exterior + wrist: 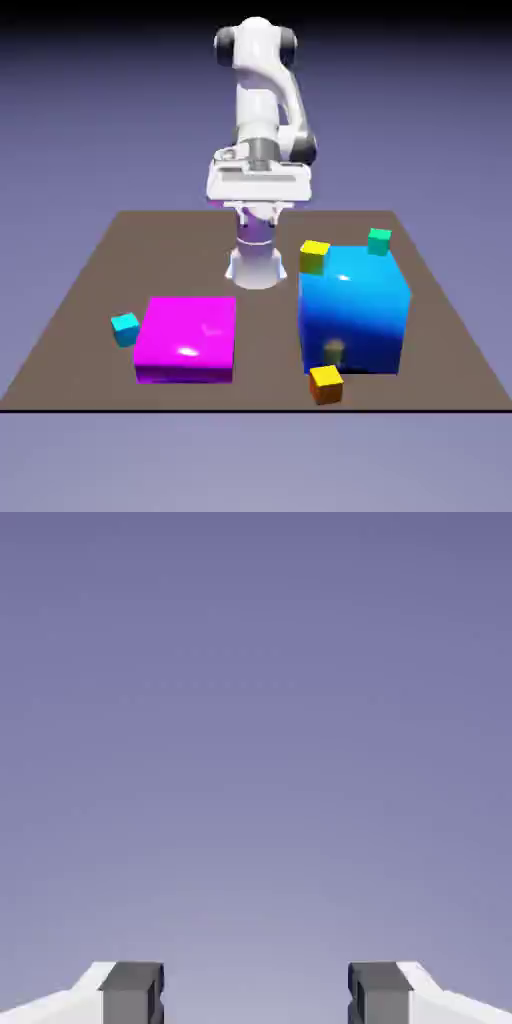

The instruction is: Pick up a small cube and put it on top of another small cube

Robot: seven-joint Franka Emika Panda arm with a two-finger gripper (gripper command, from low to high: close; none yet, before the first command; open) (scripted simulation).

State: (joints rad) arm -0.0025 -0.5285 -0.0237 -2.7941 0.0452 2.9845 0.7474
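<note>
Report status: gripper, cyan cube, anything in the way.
Gripper open, empty, raised. Cyan cube on the table, ungrasped. Pink block close beside it, may crowd the grasp.

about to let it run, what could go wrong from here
The cyan cube sits close beside the magenta block, so a descending fingertip might catch the block. The orange-yellow cube lies near the table's front edge; a nudge could push it off.
</note>
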